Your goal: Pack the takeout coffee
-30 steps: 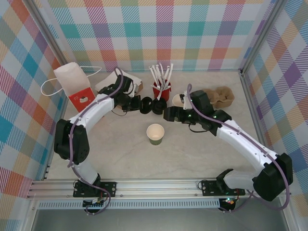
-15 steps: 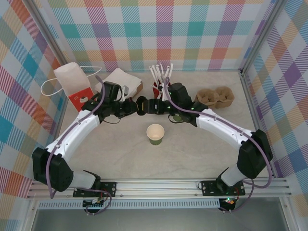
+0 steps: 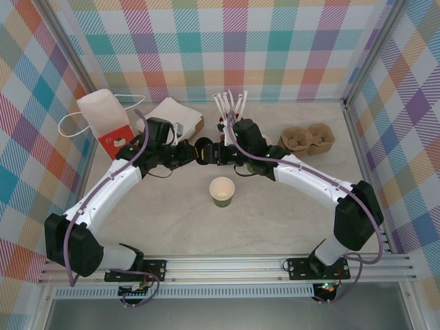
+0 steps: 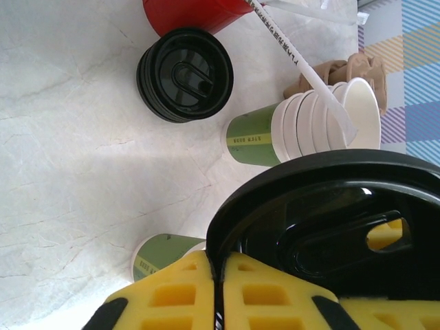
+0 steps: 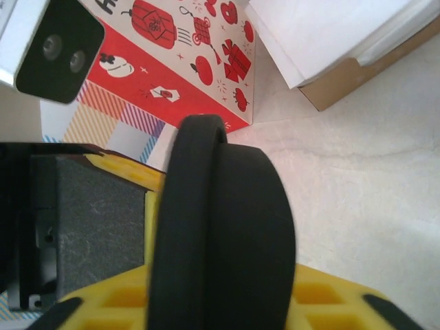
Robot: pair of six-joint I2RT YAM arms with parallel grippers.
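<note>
Meeting just beyond the upright green paper cup with the cream-white inside that stands open-topped mid-table, the two grippers share one black plastic dome lid, held off the table on edge. The left gripper comes in from that cup's left. Its yellow foam pads are drawn almost together, and the lid's thin rim runs into the seam between them. The right gripper comes from the cup's right, and its yellow pads lie against both faces of the same lid, seen edge-on from its wrist, so its jaws stand as narrow as the lid allows.

A nested stack of green paper cups stands mouths up near the brown moulded-pulp cup carrier, which sits beyond the upright cup and to its right. A low pile of black lids rests flat on the table near the red paper cup of white sticks, straight beyond the upright cup. Beyond it and well to the left stands the red-and-white paper bag with looped handles. Between the bag and the red cup lies a white-topped brown cardboard box.
</note>
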